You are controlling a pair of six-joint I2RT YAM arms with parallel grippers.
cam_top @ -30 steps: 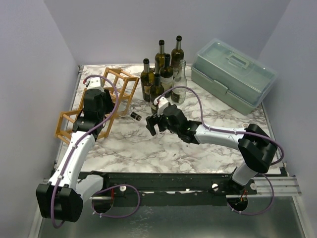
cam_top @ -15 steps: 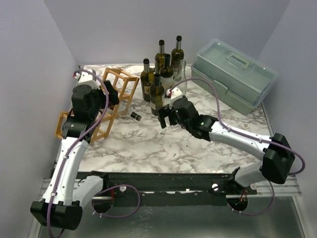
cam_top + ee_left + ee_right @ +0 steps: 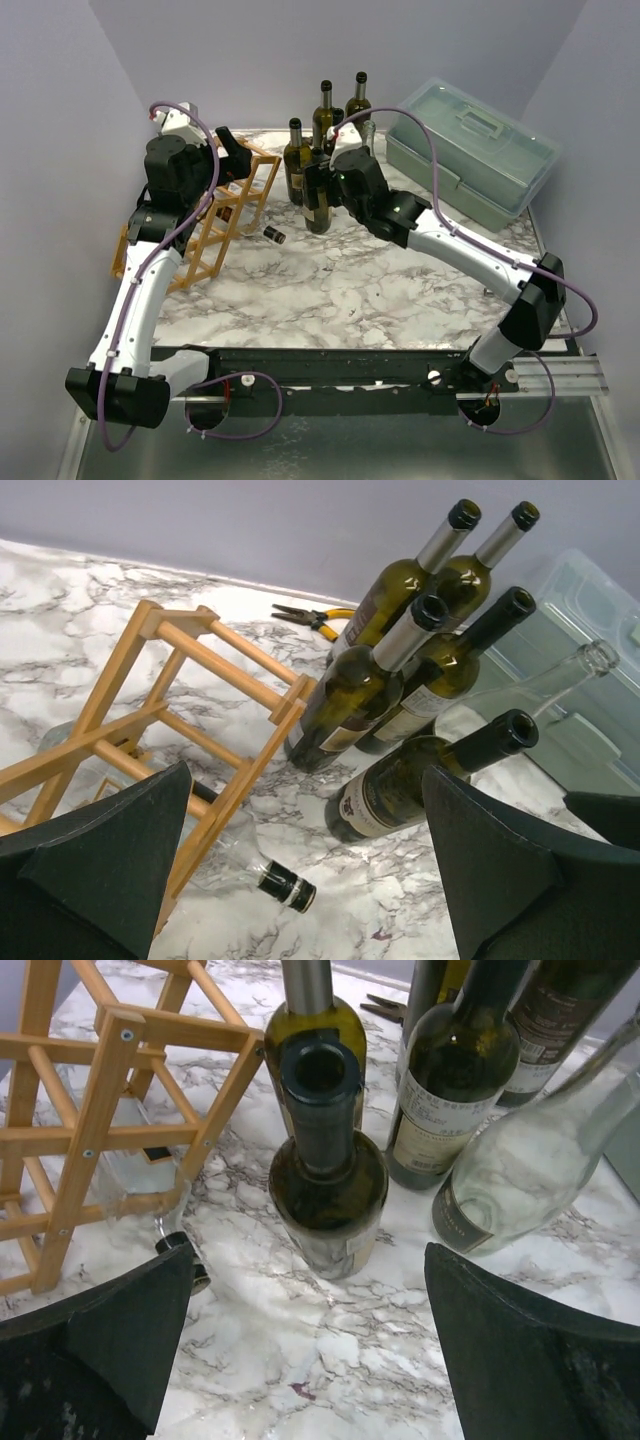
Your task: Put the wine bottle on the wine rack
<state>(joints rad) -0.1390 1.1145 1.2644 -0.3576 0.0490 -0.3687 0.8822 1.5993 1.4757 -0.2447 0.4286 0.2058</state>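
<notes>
Dark bottle (image 3: pixel 455 1075) cream label, print illegible

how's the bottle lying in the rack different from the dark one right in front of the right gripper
The racked bottle is clear glass; the dark bottle is deep green. The racked bottle lies on its side in the wine rack, neck poking out; the dark bottle stands upright on the table. Both have black necks.
</notes>
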